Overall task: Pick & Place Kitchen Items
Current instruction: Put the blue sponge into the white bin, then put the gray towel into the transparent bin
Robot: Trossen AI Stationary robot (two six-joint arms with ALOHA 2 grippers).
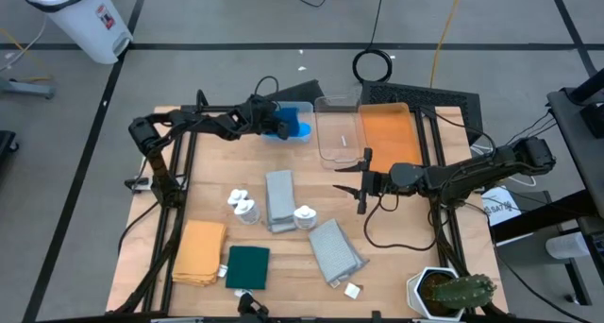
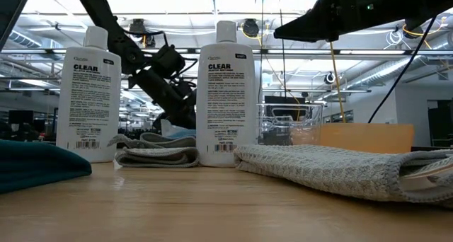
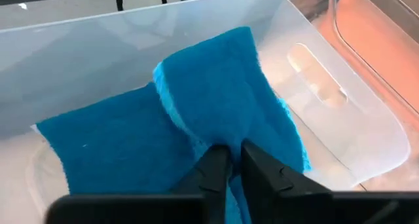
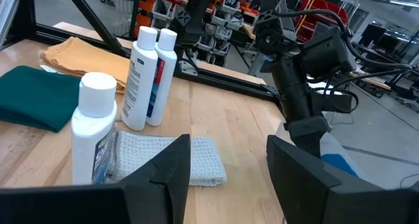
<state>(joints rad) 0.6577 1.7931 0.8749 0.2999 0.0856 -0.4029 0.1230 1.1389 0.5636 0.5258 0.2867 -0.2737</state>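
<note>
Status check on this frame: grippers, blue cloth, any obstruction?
Left gripper pinching blue cloth inside clear bin. Right gripper open, hovering mid-table. Nothing blocking.

blue cloth (image 3: 196,119) | mustard-yellow cloth (image 1: 199,250) | dark green cloth (image 1: 247,266) | orange tray (image 1: 389,134)

Both arms were built of matte black segments joined by rounded, drum-like housings, with thin black cables looping loosely alongside them. The left arm's pincer (image 3: 229,168) ended in two slim, wedge-shaped black fingers with flat, angular faces, set on a broad dark block. The right arm's pincer (image 4: 229,178) carried two wider, smooth black plastic fingers with bevelled edges. In the high view the right pincer (image 1: 362,181) showed as two spread dark prongs ahead of a bulkier black wrist.
</note>
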